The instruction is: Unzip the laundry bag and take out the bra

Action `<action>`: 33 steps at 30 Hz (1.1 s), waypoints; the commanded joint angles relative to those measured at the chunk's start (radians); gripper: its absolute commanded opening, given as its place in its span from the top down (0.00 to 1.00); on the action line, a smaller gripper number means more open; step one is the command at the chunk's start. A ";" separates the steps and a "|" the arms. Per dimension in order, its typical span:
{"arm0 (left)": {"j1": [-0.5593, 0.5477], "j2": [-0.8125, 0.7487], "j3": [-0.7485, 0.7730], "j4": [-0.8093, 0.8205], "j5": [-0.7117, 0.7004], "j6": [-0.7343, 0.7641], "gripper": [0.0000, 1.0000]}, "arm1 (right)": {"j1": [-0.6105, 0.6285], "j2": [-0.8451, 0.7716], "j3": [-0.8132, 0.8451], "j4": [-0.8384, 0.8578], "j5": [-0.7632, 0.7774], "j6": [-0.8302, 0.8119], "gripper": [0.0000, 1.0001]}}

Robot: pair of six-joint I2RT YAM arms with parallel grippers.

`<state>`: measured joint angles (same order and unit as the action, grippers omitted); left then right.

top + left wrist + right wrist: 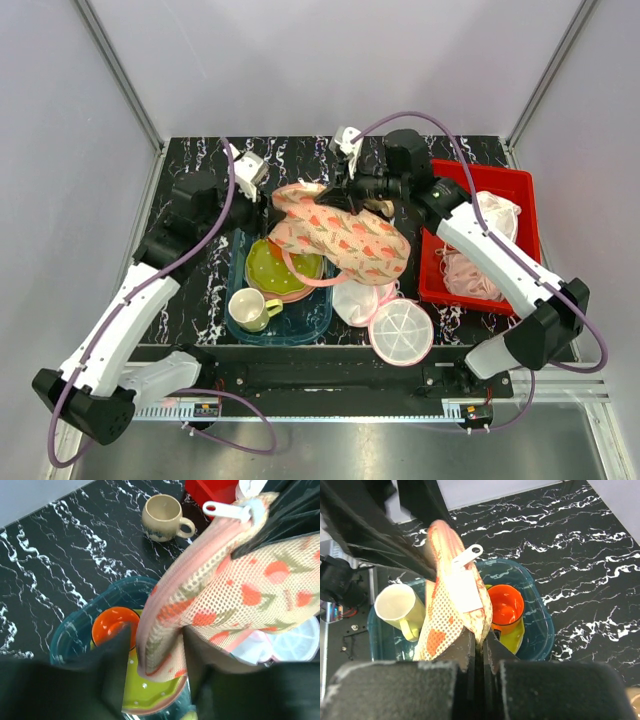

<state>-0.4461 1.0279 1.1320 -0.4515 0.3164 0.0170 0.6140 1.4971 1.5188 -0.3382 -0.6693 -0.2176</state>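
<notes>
Mesh laundry bag, peach with red motifs, pinched tight by right gripper

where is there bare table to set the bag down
Bare marble table runs along the far edge, behind the laundry bag, and as a strip left of the teal tray. Crowded: the middle and right, with tray, white mesh pouch and red bin.

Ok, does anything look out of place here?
The bag is off the table, pinched in the right claw, and hangs over the tub of dishes. Nothing looks spilled or broken.
</notes>
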 commanded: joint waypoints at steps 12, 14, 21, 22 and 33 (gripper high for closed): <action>0.063 0.113 0.422 -0.035 0.420 -0.407 0.05 | 0.026 -0.290 -0.348 0.290 0.197 -0.097 1.00; 0.061 0.158 0.443 -0.035 0.418 -0.483 0.11 | 0.026 -0.297 -0.356 0.292 0.198 -0.095 1.00; 0.055 0.279 0.396 0.030 0.532 -0.649 0.25 | 0.024 -0.316 -0.365 0.272 0.191 -0.109 1.00; 0.055 0.287 0.397 0.030 0.523 -0.655 0.25 | 0.024 -0.317 -0.365 0.272 0.191 -0.111 1.00; 0.057 0.305 0.371 0.100 0.589 -0.712 0.35 | 0.024 -0.299 -0.359 0.265 0.172 -0.106 1.00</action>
<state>-0.3893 1.3674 1.5055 -0.4362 0.8345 -0.6495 0.6323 1.2133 1.1484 -0.1314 -0.4896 -0.3149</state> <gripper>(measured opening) 0.662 0.040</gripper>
